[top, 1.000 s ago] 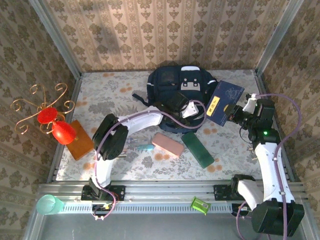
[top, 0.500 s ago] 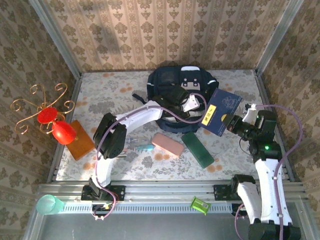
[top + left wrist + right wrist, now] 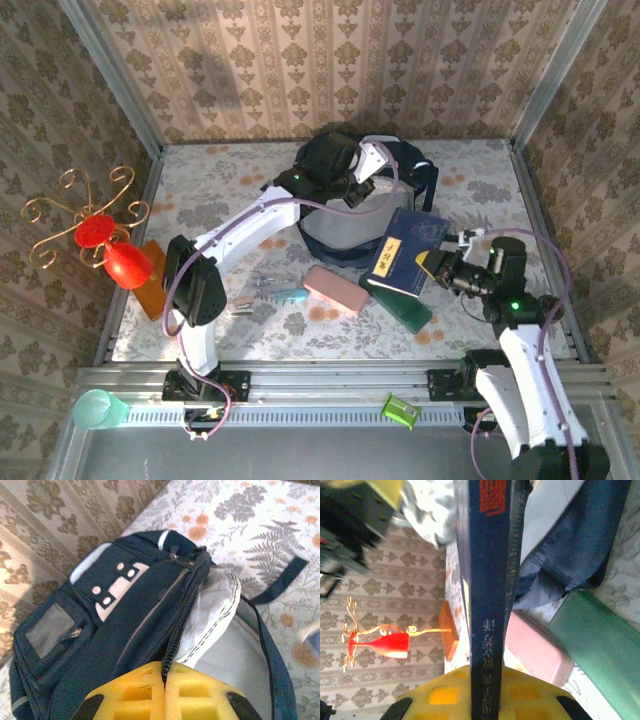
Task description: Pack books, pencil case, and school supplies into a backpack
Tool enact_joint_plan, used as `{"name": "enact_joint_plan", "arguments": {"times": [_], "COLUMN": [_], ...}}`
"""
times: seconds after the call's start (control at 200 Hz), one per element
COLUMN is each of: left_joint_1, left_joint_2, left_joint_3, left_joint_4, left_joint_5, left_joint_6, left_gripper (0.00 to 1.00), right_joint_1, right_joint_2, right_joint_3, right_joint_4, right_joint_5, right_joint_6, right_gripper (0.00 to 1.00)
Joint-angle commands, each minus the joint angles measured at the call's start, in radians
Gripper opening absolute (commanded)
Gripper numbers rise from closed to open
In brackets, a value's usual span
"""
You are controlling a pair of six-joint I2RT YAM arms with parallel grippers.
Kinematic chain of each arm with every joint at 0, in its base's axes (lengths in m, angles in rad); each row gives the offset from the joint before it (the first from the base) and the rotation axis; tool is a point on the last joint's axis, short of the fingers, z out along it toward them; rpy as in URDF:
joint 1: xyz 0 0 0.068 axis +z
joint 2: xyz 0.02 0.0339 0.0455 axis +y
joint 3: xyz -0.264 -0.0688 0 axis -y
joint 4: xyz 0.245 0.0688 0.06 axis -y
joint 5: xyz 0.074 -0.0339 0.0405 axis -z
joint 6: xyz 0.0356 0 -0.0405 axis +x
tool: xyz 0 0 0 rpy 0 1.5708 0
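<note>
Navy fabric is rising at the far side of the table. From above, we are seeing the left gripper (image 3: 366,160) holding up the top edge of the backpack (image 3: 410,165), so the pale lining (image 3: 335,235) is gaping toward the near side. Just right of that mouth, the right gripper (image 3: 437,266) is carrying the book (image 3: 405,250) by its right edge. The book's long axis is running far to near, and its free left edge is pointing at the opening. The right arm is clearly the nearer one for feeding it in, and we are judging that the book needs to travel leftward and down. The case (image 3: 333,288) is lying on the table just near of the backpack. At the left wrist, the fingers (image 3: 135,697) are pinched shut on the zip edge, with the lining (image 3: 225,655) spreading to their right. At the right wrist, the pads (image 3: 525,692) are clamping the book (image 3: 490,580) edge-on, with its spine running straight away from them. The backpack (image 3: 580,535) is ahead and to the right, with the case (image 3: 535,650) beside the grip.
</note>
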Motion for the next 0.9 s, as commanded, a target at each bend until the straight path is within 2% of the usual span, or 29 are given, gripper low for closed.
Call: {"name": "enact_joint_plan", "arguments": {"times": [0.0,0.115,0.39,0.64,0.73,0.895], "left_joint_1": [0.015,0.023,0.032,0.033,0.033,0.034], "left_joint_2": [-0.02,-0.009,0.04,0.053,0.053,0.056], "left_joint_3": [0.102,0.158,0.27,0.276,0.277,0.28], "left_joint_4": [0.027,0.017,-0.021,-0.022,-0.021,-0.02], "left_joint_5": [-0.012,0.017,0.035,0.029,0.024,0.031], "left_joint_6": [-0.02,-0.027,-0.021,-0.023,-0.025,-0.02], "left_gripper": [0.0,0.0,0.0,0.0,0.0,0.0], "right_joint_1": [0.1,0.144,0.173,0.201,0.222,0.242], "right_joint_2": [0.14,0.345,0.695,0.841,0.876,0.959], "right_joint_3": [0.004,0.054,0.184,0.313,0.352,0.356], "right_joint_4": [0.26,0.494,0.82,0.887,0.832,0.86], "right_joint_5": [0.023,0.029,-0.018,-0.007,0.047,0.187], "right_joint_6": [0.104,0.212,0.39,0.459,0.424,0.43], "right_gripper": [0.0,0.0,0.0,0.0,0.0,0.0]}}
